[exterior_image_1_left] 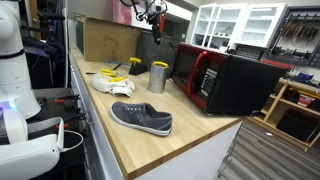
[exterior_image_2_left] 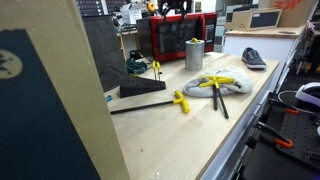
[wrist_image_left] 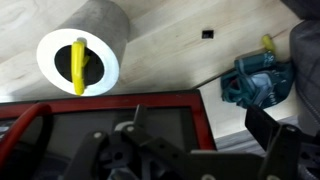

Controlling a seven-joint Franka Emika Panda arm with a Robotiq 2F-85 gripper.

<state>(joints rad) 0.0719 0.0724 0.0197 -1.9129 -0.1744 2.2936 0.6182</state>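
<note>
Wrist view: looks straight down on a grey metal cylinder cup (wrist_image_left: 106, 28) with a white rim, standing upright on the pale wooden tabletop (wrist_image_left: 175, 45); a yellow stick-like piece (wrist_image_left: 78, 66) stands in it.
Tool: the black two-finger tool (exterior_image_1_left: 152, 17) hangs high above the tabletop in an exterior view, jaws spread wide with nothing between them (released, touching nothing).
Cup's place: in an exterior view the cup (exterior_image_1_left: 158, 77) sits just beside the front corner of the red-and-black microwave (exterior_image_1_left: 218, 80), below and to one side of the tool, and well apart from it in height.
Around it: a teal cloth-like bundle (wrist_image_left: 255, 82) lies near the cup on the wrist camera's right; a white cloth bundle (exterior_image_1_left: 111, 85) and a grey slip-on shoe (exterior_image_1_left: 141, 117) lie further along the tabletop.
Step in hand: I'd judge this as a hover off to one side of the cup, with no grasp begun.
What the next move calls for: a reach for the cup would need a sideways move, then a long descent, the jaws centred over the rim or the yellow piece and kept clear of the microwave's top edge.
</note>
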